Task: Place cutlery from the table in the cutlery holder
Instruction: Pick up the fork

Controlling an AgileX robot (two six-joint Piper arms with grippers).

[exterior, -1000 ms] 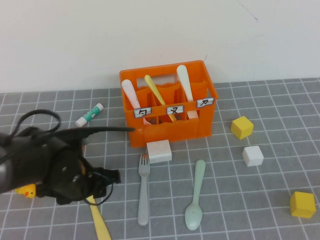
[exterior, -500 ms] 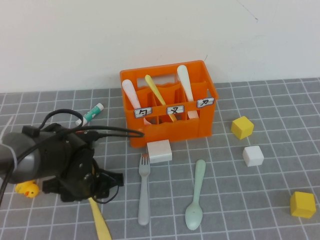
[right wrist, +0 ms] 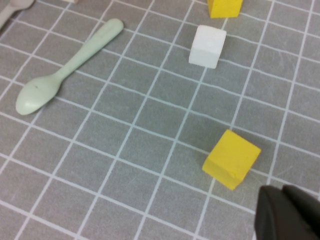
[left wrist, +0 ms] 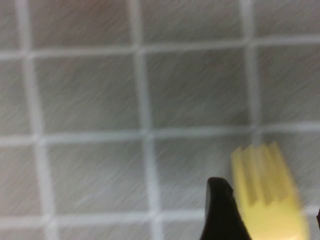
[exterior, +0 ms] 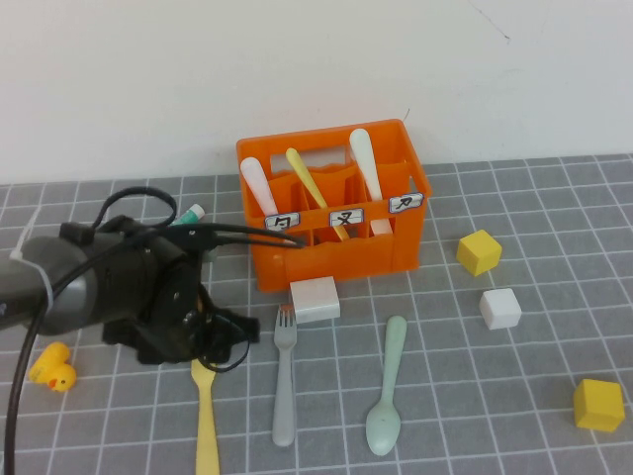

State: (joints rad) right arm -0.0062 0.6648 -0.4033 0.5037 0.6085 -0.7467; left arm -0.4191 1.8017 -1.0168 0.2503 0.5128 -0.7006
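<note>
Cutlery is spread on the grey tiled table (exterior: 554,198) in front of the orange cutlery holder (exterior: 334,203), which stands near the white wall. Inside the holder I see two white spoons (exterior: 255,183) and a yellow piece leaning in the middle compartment.

The left gripper (exterior: 203,341) is low over the table, left of the holder, and its black body hides the head of the yellow fork (exterior: 206,426). In the left wrist view the yellow tines (left wrist: 265,190) lie between the two dark fingers (left wrist: 220,210), which are partly open; whether they touch the fork I cannot tell. The handle of the yellow fork points toward the near edge.

The grey fork (exterior: 285,376) lies just right of it, almost parallel, tines toward the holder. The mint-green spoon (exterior: 388,386) lies further right, bowl toward the near edge. A white block (exterior: 315,299) sits just in front of the holder.

The right gripper (right wrist: 287,215) hangs above the right side of the table, fingers pressed together and holding nothing, near a yellow cube (right wrist: 231,159).
</note>
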